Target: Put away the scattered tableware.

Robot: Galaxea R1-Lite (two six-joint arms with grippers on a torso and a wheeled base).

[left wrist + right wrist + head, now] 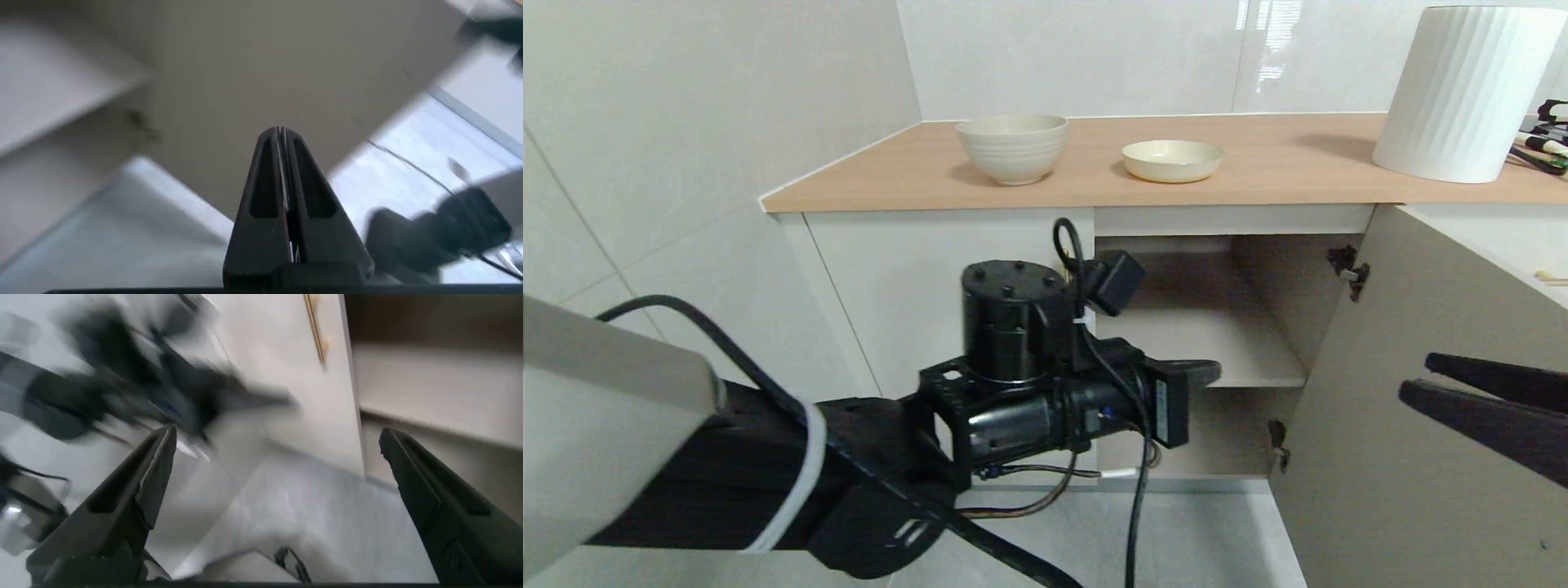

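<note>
A ribbed beige bowl and a shallow cream dish stand side by side on the wooden counter. Below them a cabinet is open, showing a bare shelf. My left gripper is shut with nothing in it and hangs in front of the cabinet opening at shelf height; its fingers are pressed together. My right gripper is open and empty, in front of the swung-out cabinet door, with its fingertips wide apart.
A tall white ribbed cylinder stands on the counter's right end, with dark utensils beside it. The closed left door has a gold handle. A tiled wall closes off the left side, and grey floor lies below.
</note>
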